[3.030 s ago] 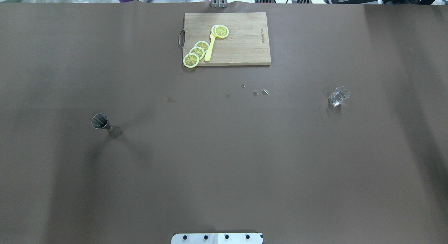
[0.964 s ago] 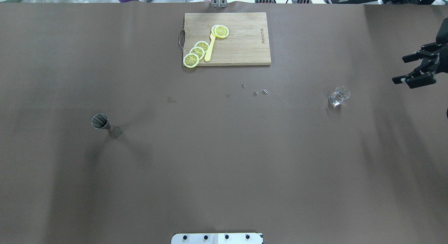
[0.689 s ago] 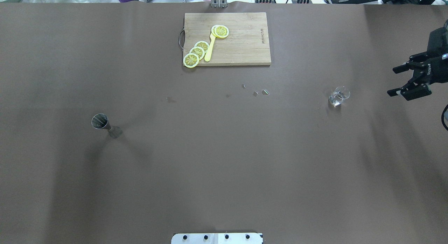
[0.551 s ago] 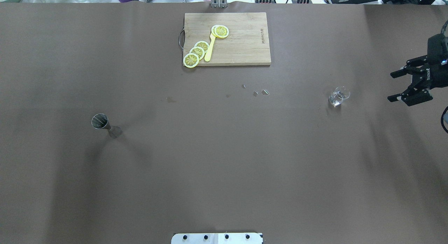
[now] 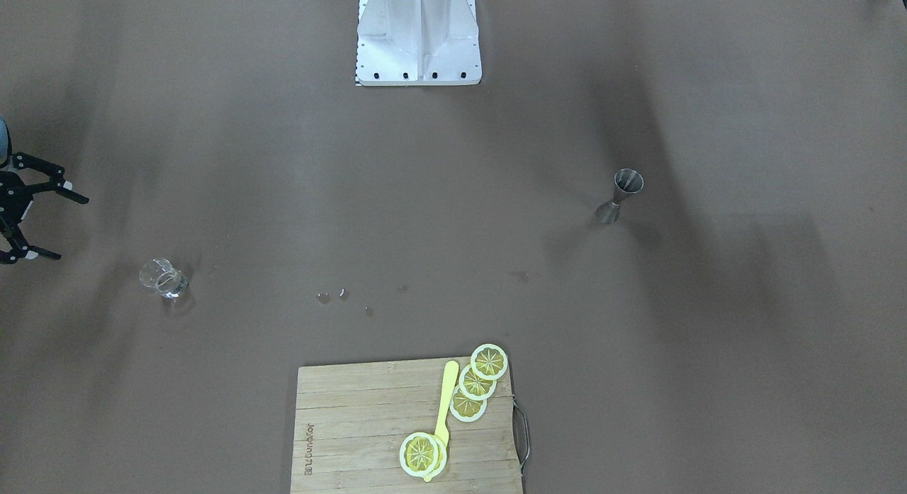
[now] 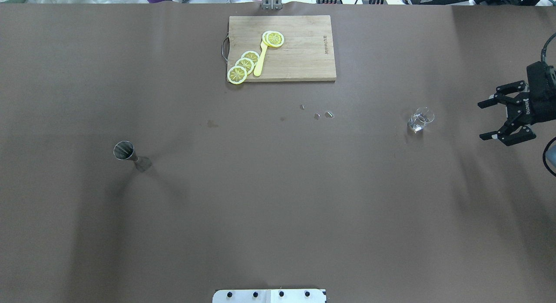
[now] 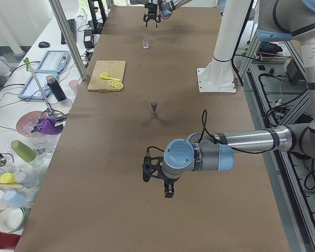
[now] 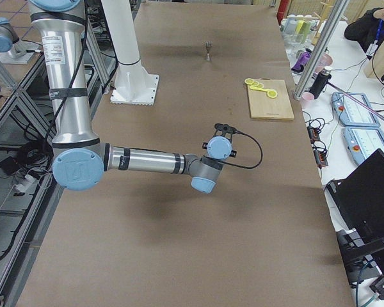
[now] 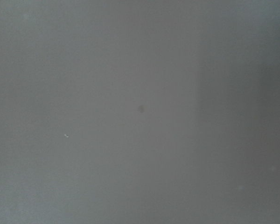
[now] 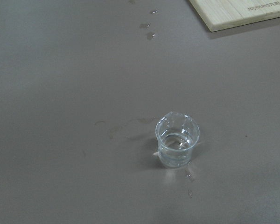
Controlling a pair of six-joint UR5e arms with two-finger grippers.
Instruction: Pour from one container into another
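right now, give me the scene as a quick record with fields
glass beaker: upright, clear liquid inside, not held
jigger: upright, on the robot's left side, not held
right gripper: open, beside the beaker, well apart from it
left gripper: seen only from the side, open
cutting board: lemon slices and yellow utensil on it
droplets: between board and beaker

A small clear glass beaker with a pouring lip (image 10: 177, 140) stands upright on the robot's right half of the brown table (image 6: 278, 207), partly filled with clear liquid. Well apart from it, on the left half, a steel hourglass-shaped jigger (image 6: 131, 155) stands upright with one open cup facing up. Whether the jigger holds anything cannot be made out.
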